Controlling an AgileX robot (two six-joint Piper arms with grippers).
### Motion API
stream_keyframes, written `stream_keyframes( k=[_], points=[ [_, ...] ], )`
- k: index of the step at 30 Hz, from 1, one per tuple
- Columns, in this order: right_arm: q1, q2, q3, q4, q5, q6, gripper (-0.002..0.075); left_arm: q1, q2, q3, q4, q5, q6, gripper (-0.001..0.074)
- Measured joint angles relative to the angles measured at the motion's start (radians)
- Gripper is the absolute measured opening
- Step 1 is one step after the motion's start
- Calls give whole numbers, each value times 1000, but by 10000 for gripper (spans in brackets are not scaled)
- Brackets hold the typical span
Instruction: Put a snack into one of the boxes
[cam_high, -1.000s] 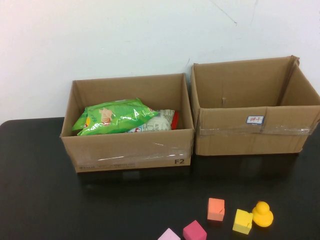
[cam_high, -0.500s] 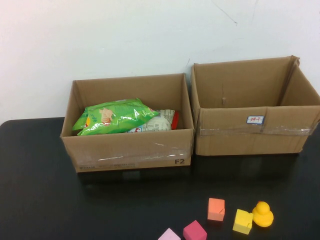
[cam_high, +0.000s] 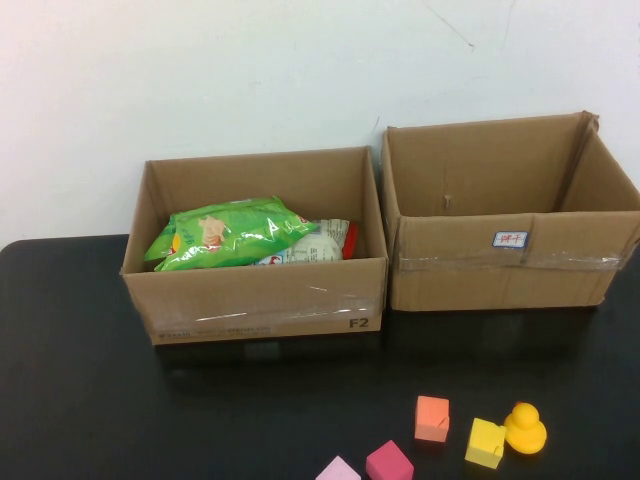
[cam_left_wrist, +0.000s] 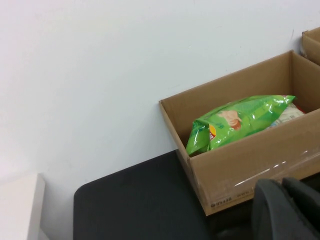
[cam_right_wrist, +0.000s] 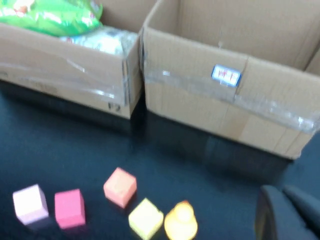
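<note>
The green snack bag lay inside the left box, tilted across a white packet with a red edge, so that box already held snacks. The right box, marked with a small label, showed only bare cardboard on the walls that were visible; its floor was hidden behind the front wall. By judgement, the task was well under way or already done: no snack lay loose on the black table, and neither arm appeared in the high view.

From left to right along the table's front edge stood a pale pink block, a magenta block, an orange block, a yellow block and a yellow duck, the last two touching or nearly so.

The left wrist view showed the left gripper as a dark shape near the front of the left box; whether its fingers were apart or together could not be told. That view also showed the bag's crimped end, as the high view did. The right wrist view showed the right gripper above the table in front of the right box, near the duck; its pincer state could not be told either.
</note>
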Motion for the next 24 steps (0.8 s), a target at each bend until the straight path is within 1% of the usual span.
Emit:
stream_keyframes(
  k=[5,10,17,20,24],
  points=[
    [0,-5,0,12,-83,-7,-1,0,0,4,-21,2,5,-1],
    [0,-77,0,10,-100,-54,-1,0,-3,60,-44,-59,5,-1],
    [0,-256,11,-9,11,-78,-1,0,-31,83,-52,-103,7,-1],
    [0,-328,60,-17,33,-59,-1,0,-31,83,-52,-103,9,-1],
    [0,-407,176,-66,40,-10,-1,0,-31,83,-52,-103,9,-1]
  ],
)
